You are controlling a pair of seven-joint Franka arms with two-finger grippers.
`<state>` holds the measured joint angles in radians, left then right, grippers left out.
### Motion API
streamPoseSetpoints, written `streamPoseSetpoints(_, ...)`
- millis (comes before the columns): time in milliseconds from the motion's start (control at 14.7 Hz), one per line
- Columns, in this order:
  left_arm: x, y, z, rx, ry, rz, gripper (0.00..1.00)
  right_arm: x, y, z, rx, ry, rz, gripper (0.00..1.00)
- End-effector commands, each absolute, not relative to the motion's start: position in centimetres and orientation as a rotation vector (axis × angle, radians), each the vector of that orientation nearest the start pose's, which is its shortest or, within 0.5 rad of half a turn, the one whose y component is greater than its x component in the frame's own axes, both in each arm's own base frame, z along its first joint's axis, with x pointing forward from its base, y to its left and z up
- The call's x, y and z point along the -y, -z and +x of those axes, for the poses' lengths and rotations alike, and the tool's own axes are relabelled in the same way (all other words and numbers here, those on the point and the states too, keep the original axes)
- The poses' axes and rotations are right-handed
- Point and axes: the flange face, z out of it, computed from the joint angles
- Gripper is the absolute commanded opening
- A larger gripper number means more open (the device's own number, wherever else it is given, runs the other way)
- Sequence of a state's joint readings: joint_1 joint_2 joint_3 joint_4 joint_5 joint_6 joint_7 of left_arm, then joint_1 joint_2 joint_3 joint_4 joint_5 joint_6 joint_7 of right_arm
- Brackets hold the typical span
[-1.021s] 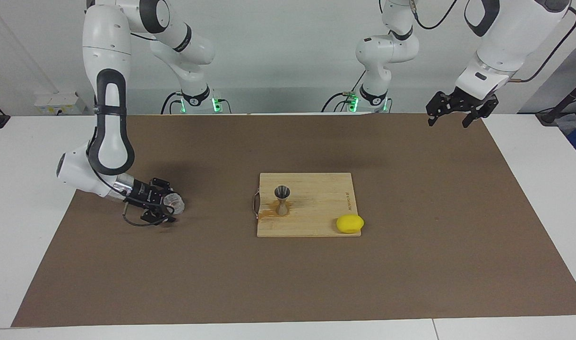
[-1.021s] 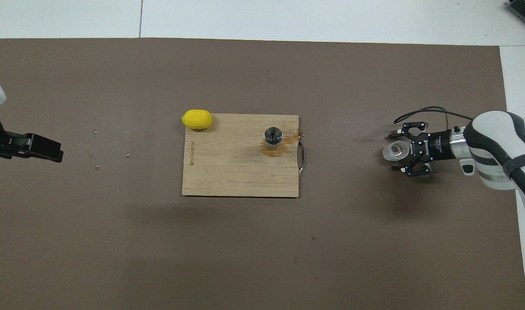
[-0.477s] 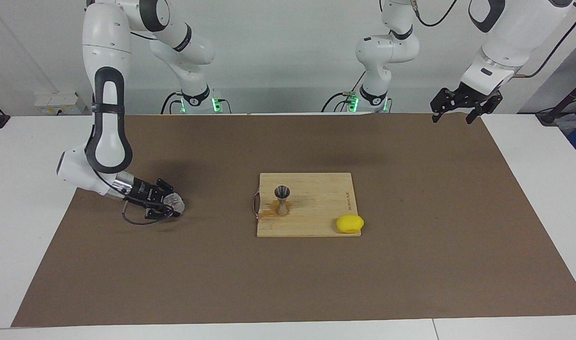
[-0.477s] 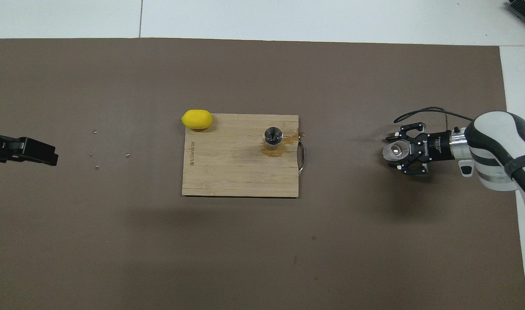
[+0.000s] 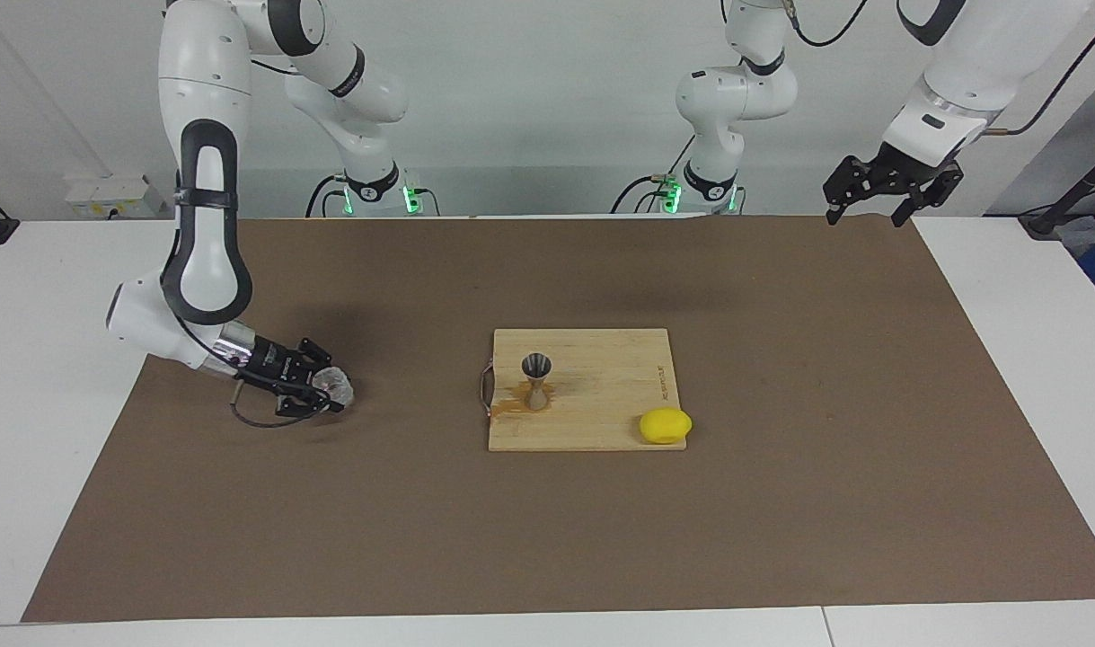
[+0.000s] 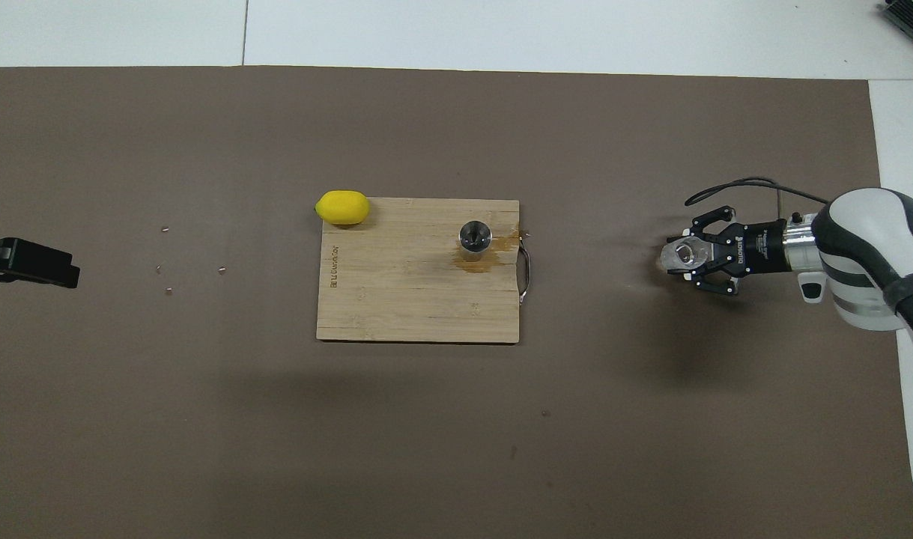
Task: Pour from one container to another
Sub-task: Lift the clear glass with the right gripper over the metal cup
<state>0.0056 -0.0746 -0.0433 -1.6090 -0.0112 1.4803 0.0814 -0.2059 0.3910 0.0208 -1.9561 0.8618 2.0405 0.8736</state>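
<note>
The right gripper (image 5: 330, 393) has its fingers clamped on the clear ribbed cup (image 5: 337, 387) low over the brown mat, well apart from the wooden cutting board (image 5: 601, 395) toward the right arm's end of the table; the grasp looks made, so the step in hand is picking up the cup. The silver jigger (image 5: 536, 381) stands upright on the board near its handle edge, beside a brownish stain. Next, the cup must be lifted, carried over the jigger and tipped carefully, while the left gripper (image 5: 879, 193) waits raised, fingers spread and empty.
</note>
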Motion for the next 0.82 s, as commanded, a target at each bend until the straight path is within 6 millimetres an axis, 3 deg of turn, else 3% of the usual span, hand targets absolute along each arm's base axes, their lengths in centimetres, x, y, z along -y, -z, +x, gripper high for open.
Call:
streamPoseSetpoints(0,2.0,-64.0,52.3,-0.190,-0.106,-3.136,1.00,3.3,-30.0,60.0,-1.835,-0.660,-1.721,0.00)
streamPoseSetpoints(340,2.1,-62.2,51.2,-0.194,-0.121,-3.134,1.00,-4.1,-35.2,63.1,-1.973,-0.593,-1.827,0.00)
streamPoseSetpoints(477,1.8,-62.4,51.4,-0.180,-0.101,-3.155,1.00,-8.0,-36.9,63.9,-2.018,-0.519,-1.918,0.00)
streamPoseSetpoints(749,1.6,-63.3,52.4,-0.171,-0.006,-3.168,1.00,-13.3,-38.7,64.5,-2.058,-0.443,-1.976,0.00)
